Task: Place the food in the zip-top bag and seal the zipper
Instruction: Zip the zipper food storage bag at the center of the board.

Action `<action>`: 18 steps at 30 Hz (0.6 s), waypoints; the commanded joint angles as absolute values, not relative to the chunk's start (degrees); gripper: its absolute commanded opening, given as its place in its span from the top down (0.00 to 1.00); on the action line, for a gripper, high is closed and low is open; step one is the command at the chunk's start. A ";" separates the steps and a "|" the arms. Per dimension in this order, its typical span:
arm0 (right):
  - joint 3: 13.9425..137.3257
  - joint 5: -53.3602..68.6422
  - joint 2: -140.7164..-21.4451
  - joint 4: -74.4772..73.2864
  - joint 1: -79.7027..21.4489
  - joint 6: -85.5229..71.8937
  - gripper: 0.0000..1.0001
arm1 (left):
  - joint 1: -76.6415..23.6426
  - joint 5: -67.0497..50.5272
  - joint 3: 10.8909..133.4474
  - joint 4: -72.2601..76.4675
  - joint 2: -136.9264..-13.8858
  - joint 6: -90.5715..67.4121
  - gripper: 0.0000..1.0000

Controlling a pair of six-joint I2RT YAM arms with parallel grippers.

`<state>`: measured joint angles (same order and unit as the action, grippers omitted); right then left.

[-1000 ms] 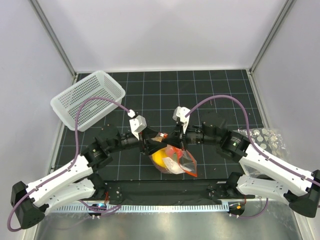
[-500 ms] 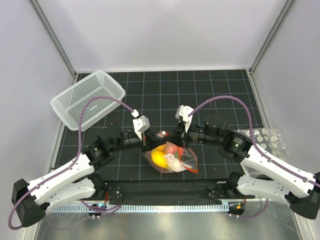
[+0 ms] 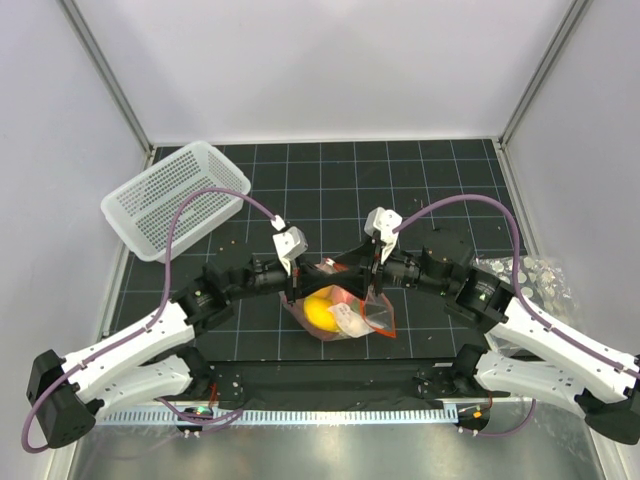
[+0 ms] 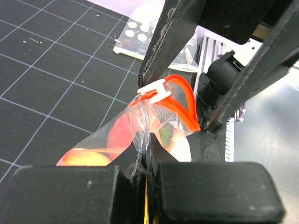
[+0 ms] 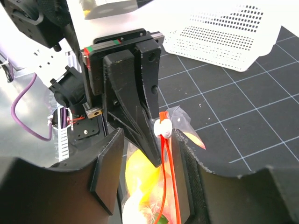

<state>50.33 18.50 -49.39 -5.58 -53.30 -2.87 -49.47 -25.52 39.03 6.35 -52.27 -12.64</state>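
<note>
Clear zip-top bag (image 3: 345, 315), between the arms, is clamped by the left gripper (image 4: 145, 168). Yellow pear (image 3: 318, 312) and peach (image 4: 119, 135) are enclosed. White label (image 3: 350, 322) is illegible. Right gripper (image 5: 148, 149) jaws are spread astride the zipper (image 5: 166, 154).

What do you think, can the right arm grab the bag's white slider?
Probably yes. The right gripper is open astride the zipper, the white slider right at its fingertips, nothing between. The left gripper grips the zip-top bag nearby.
</note>
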 commanded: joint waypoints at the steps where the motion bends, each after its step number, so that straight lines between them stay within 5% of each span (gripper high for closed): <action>1: 50.45 16.79 -49.22 -2.29 -53.61 -3.52 0.51 | -49.39 -26.10 41.75 8.26 -52.21 -12.22 1.00; 14: 50.71 14.94 -49.83 -2.02 -53.70 -4.22 0.59 | -49.39 -31.20 42.19 8.96 -53.35 -12.66 1.00; 18: 51.24 14.33 -50.36 -2.81 -53.70 -4.31 0.84 | -49.31 -31.29 42.19 9.05 -53.35 -12.66 1.00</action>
<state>50.33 15.55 -50.06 -4.95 -53.30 -3.70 -49.47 -29.39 39.51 6.48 -53.52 -12.84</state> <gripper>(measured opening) 0.196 0.011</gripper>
